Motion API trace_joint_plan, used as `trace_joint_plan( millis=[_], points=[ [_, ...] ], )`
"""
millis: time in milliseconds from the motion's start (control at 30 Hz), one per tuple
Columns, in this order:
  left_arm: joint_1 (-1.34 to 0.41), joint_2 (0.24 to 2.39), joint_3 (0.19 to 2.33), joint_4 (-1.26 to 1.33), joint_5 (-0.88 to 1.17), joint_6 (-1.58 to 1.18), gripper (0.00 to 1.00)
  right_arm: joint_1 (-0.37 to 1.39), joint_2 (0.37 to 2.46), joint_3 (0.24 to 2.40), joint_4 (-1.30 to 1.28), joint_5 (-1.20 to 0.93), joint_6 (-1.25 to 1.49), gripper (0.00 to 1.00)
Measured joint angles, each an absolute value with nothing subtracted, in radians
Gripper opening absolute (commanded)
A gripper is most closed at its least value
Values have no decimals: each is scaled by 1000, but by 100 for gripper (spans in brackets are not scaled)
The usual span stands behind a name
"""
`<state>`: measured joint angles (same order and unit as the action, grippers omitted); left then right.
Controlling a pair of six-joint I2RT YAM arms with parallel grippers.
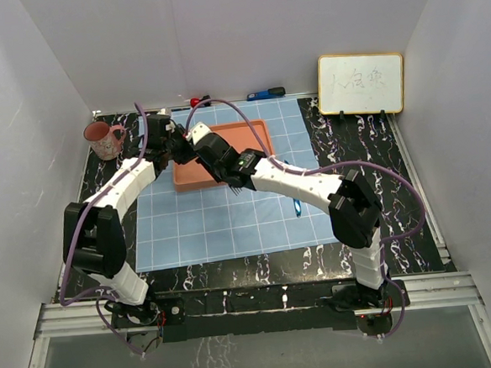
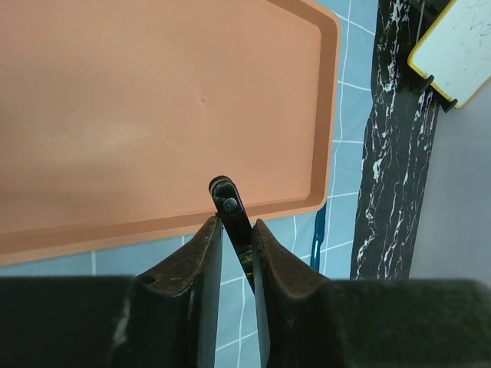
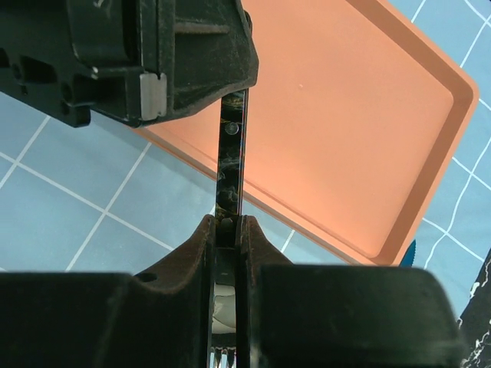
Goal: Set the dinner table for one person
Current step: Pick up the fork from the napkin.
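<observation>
while the right claw [image 3: 228,222] clamps a dark handle [image 3: 232,153], the left claw [image 2: 236,224] is about to pinch its other end.

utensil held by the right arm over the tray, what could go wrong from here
Right fingers clamp the thin utensil; left fingers are about to. If one arm pulls before the other lets go, it could twist or slip. The left hand sits near its end; dropped, it might hit the tray.
</observation>
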<state>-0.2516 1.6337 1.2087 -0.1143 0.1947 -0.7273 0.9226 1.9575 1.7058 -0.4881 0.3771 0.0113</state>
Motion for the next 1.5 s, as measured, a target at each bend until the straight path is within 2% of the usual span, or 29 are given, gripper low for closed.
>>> trace_joint_plan(
  millis=[300, 467, 533, 600, 633, 700, 733, 1233, 1333, 1500],
  points=[
    [-253, 1673, 1208, -86, 184, -757, 49, 908, 1961, 1705, -458, 354, 35, 0],
    [-258, 1680, 1196, -82, 157, -764, 56, 906, 1961, 1705, -434, 334, 43, 0],
    [-266, 1680, 1188, -82, 148, -768, 54, 906, 1962, 1705, -426, 326, 47, 0],
    [-270, 1680, 1181, -80, 141, -770, 48, 906, 1964, 1705, -419, 318, 51, 0],
    [-271, 1680, 1178, -78, 137, -772, 40, 906, 1965, 1705, -417, 315, 52, 0],
    [-273, 1680, 1176, -75, 133, -781, 5, 906, 1966, 1705, -416, 306, 54, 0],
    [-274, 1680, 1176, -67, 136, -788, 0, 907, 1966, 1705, -416, 299, 56, 0],
    [-285, 1675, 1175, -27, 131, -803, 0, 913, 1976, 1705, -408, 282, 83, 0],
    [-286, 1674, 1176, -28, 130, -783, 0, 914, 1976, 1705, -409, 282, 86, 10],
    [-292, 1654, 1196, -80, 91, -729, 0, 921, 1977, 1705, -400, 287, 96, 16]
  ],
)
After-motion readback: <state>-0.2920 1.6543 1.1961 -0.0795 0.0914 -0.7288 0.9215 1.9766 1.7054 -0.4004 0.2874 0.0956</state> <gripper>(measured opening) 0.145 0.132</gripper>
